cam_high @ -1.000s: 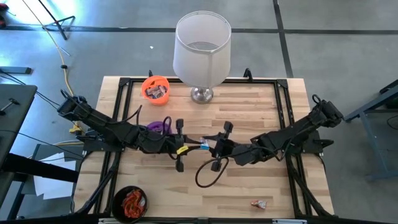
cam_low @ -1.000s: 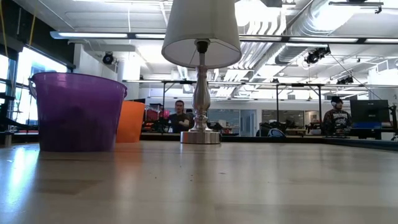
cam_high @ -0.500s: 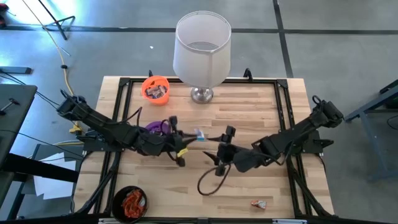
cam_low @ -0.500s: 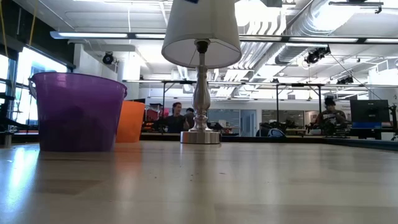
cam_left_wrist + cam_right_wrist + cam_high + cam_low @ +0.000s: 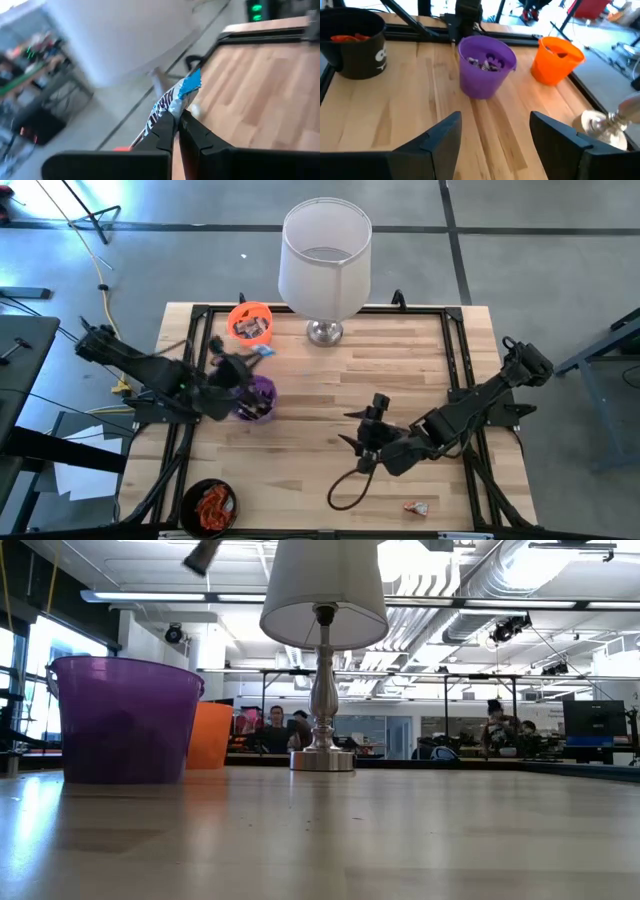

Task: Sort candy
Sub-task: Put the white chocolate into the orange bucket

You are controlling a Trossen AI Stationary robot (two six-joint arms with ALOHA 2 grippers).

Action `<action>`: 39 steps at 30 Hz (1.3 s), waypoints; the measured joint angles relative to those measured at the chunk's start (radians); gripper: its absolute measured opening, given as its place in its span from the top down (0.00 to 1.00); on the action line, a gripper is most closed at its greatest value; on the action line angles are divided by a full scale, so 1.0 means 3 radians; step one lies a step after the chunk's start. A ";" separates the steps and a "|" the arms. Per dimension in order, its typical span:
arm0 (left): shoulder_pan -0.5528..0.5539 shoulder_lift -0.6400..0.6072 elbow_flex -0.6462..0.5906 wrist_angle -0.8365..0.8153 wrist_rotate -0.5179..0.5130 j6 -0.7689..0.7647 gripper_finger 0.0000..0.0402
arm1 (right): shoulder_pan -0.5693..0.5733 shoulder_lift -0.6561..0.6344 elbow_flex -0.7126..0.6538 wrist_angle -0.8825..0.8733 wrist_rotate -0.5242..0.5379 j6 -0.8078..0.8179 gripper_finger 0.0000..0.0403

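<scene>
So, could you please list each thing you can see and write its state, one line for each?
left gripper: shut on silver-blue candy, raised near the purple cup
right gripper: open, empty
purple cup: upright, candies inside
orange cup: upright, holds candy
black cup: upright, orange-red candies inside
loose candy: lying on the table
lamp: standing upright
</scene>
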 joint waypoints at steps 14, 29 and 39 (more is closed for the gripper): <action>0.1462 -0.0649 0.0000 -0.0668 0.0173 -0.0163 1.00 | -0.0032 -0.0001 0.0000 -0.0125 -0.0007 0.0176 0.44; 0.3399 -0.0237 0.0000 -0.0088 0.2483 0.0689 1.00 | -0.0103 -0.0003 0.0000 -0.0127 -0.0007 0.0324 0.44; 0.3575 0.0268 0.0000 -0.0174 0.2675 0.0934 1.00 | -0.0105 -0.0003 0.0000 -0.0198 -0.0007 0.0331 0.44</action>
